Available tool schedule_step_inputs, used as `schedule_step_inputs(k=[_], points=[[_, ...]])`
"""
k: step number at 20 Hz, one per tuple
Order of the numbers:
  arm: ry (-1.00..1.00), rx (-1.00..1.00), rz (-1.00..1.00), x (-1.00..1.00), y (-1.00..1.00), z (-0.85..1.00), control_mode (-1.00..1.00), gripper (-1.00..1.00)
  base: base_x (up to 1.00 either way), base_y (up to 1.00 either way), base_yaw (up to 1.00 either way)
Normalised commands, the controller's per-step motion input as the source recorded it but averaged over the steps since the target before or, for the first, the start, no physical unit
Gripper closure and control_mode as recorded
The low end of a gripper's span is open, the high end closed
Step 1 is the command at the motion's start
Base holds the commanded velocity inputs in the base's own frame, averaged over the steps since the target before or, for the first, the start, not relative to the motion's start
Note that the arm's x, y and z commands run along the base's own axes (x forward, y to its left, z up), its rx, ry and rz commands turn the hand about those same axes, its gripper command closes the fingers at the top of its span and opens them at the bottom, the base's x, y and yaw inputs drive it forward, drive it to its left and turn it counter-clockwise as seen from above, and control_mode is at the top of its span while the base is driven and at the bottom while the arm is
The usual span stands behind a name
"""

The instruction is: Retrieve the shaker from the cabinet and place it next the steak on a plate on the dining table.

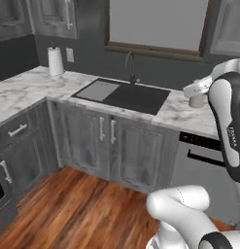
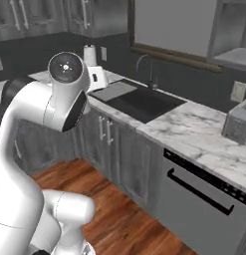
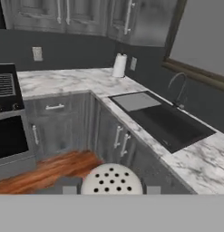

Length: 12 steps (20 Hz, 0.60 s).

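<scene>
In the hand view the shaker [image 3: 111, 180] shows its round cream top with several dark holes, held between my gripper's [image 3: 111, 190] two fingertips [image 3: 69, 190]. From the left base view the gripper [image 1: 196, 98] hangs over the marble counter to the right of the sink, shut on the small cream shaker [image 1: 196, 101]. The cabinet [image 2: 233, 41] stands open at the upper right of the right base view, with a pale interior and a light shelf board. The steak, the plate and the dining table are out of view.
A dark sink [image 1: 122, 95] with a faucet [image 1: 131, 65] is set in the marble counter [image 1: 24, 87]. A paper-towel roll [image 1: 55, 61] stands in the corner. A toaster [image 2: 239, 122] sits at the right, a dishwasher [image 2: 199, 191] below it, and a stove [image 3: 7, 88] to the left.
</scene>
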Motion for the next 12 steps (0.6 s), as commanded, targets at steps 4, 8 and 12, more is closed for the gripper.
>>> schedule_step_inputs(k=[4,8,12], points=[[0.00,0.00,0.00,0.00,0.00,0.00,1.00,1.00,-0.39,0.18,0.78],[0.00,0.00,0.00,0.00,0.00,0.00,1.00,1.00,-0.44,0.18,0.79],[0.00,0.00,0.00,0.00,0.00,0.00,1.00,1.00,-0.40,0.18,0.78]])
